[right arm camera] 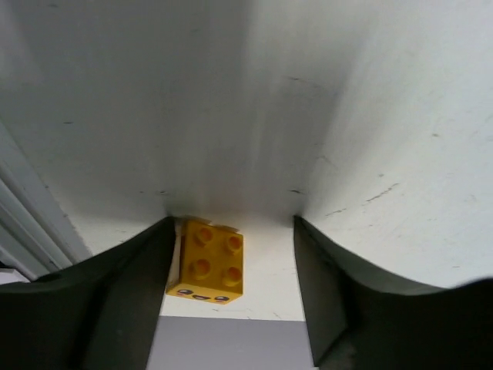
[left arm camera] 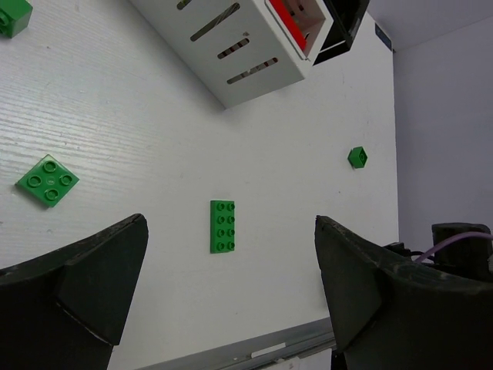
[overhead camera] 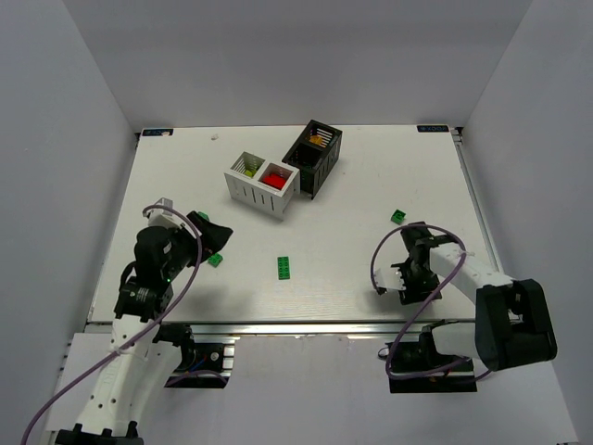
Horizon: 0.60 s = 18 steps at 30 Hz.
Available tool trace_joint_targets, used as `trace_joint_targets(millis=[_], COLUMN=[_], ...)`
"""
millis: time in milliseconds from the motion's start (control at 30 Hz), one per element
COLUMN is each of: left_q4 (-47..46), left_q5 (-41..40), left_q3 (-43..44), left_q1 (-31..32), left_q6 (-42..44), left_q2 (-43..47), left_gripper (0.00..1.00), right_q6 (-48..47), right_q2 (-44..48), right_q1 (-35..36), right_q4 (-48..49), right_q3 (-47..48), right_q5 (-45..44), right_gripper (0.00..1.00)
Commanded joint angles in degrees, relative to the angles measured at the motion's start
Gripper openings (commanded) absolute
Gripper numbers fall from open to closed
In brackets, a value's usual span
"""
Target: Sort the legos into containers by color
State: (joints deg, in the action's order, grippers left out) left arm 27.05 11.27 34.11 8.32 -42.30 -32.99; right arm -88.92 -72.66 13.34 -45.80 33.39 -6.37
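Observation:
My right gripper (right arm camera: 233, 223) is open, fingertips down at the table, with a yellow lego (right arm camera: 206, 260) between them beside the left finger (right arm camera: 131, 285); a gap separates it from the right finger. In the top view this gripper (overhead camera: 404, 284) sits near the front right and hides the yellow lego. My left gripper (overhead camera: 215, 239) is open and empty above a green square lego (overhead camera: 214, 260). A long green lego (overhead camera: 285, 266) lies mid-table and a small green one (overhead camera: 397, 217) at the right. The white container (overhead camera: 262, 183) holds red and lime pieces; the black container (overhead camera: 313, 153) holds yellow.
The left wrist view shows the gripper (left arm camera: 231, 231) over the long green lego (left arm camera: 223, 226), the square one (left arm camera: 48, 181), another green lego (left arm camera: 11, 15) and the white container (left arm camera: 231, 46). The table's front rail (overhead camera: 306, 326) runs close to the right gripper.

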Motion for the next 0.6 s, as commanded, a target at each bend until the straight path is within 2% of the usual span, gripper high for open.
trace_joint_targets(millis=[0,100,133,233,433,567], left_q4=[1.3,2.0,2.3,2.6,1.4,0.2], left_q5=[-1.1,-1.7,-2.0,-2.6,-3.0,-3.4], left_q3=[-0.8,-1.1,-1.2,-1.5,-2.0,-2.3], left_q1=[-0.3,-0.3,-0.3,-0.3,-0.3,-0.3], left_q6=[-0.5,-0.7,-0.7,-0.8,-1.1,-1.3], left_q2=[2.8,5.1,5.7,7.4,9.2,9.4], left_gripper=[0.98,0.98,0.98,0.98,0.98,0.98], right_q6=[4.1,5.9,7.1,9.5,16.2,19.7], right_q2=[-3.7,-5.3,-5.5,-6.8,-11.0,-13.5], right_q1=[1.1,1.3,1.5,1.9,2.4,2.7], right_q4=[4.8,5.6,6.0,6.3,0.2,-3.3], right_q3=[0.6,3.4,5.3,9.7,21.5,28.3], right_q5=[3.8,4.6,5.4,8.3,18.6,23.5], right_gripper=[0.64,0.48,0.39,0.26,0.12,0.09])
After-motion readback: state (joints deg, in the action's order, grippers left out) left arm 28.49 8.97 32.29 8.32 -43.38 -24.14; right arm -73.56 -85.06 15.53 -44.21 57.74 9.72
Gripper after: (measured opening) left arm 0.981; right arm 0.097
